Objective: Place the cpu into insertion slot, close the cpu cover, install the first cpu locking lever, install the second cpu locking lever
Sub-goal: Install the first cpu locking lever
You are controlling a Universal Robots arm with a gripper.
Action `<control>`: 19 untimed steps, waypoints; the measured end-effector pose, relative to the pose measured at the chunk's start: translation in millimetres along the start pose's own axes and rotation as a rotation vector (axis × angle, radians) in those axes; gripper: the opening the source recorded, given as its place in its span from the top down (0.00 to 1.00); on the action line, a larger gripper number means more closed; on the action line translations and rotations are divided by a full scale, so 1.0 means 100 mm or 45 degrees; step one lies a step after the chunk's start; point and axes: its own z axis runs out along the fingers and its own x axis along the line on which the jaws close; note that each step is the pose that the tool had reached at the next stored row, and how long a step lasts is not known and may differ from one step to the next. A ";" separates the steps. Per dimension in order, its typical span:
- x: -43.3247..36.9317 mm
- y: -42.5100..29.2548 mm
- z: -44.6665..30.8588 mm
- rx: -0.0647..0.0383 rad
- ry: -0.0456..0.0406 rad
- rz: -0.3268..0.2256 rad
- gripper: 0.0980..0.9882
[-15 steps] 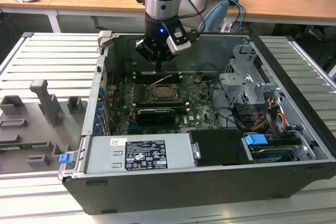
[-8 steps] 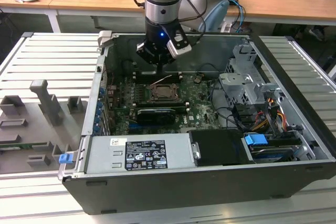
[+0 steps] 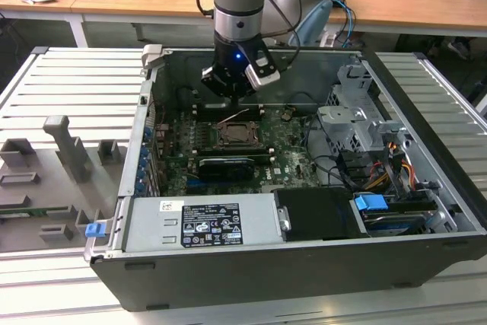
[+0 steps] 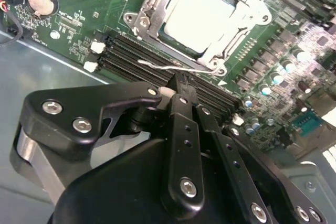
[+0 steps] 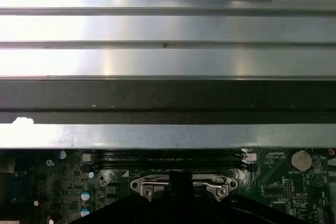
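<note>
Second wrist view: we see the gripper (image 4: 176, 88) with its black fingers drawn together, their tips shut on nothing, a thin wire locking lever (image 4: 173, 69) just ahead of them; whether the tips touch the wire or not, we cannot tell
Cpu: the cpu (image 4: 197, 17) lies flat in the insertion slot (image 4: 157, 27), its pale metal top showing through the window of the cpu cover (image 4: 239, 11); all of this sits just beyond the fingertips
Cpu cover: lowered over the chip; its silver frame lies along the chip's edges
Memory slots: long black memory slots (image 4: 131, 56) run between the fingertips and the socket
Coin cell: a round coin cell (image 4: 41, 1) sits on the green board (image 4: 79, 14), well off to one side of the tool
Exterior view: we see the gripper (image 3: 232, 100) reaching down into the open computer case (image 3: 304, 264), directly above the socket (image 3: 236, 135); the power supply (image 3: 205, 222) lies near the case wall nearest this camera, well apart from the tool
First wrist view: the cover's silver hinge end (image 5: 181, 186) sits just in front of the tool
</note>
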 end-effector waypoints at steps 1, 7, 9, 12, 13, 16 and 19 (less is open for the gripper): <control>-0.012 0.005 0.017 0.000 0.000 0.000 0.99; -0.014 0.019 0.077 -0.001 0.003 -0.029 0.99; -0.018 0.024 0.091 -0.001 0.004 -0.037 0.99; -0.052 0.037 0.113 -0.001 0.004 -0.038 0.99; -0.066 0.038 0.121 -0.001 0.004 -0.038 0.99; -0.131 0.034 0.167 -0.001 0.004 -0.038 0.99; -0.197 0.027 0.250 -0.001 0.004 -0.038 0.99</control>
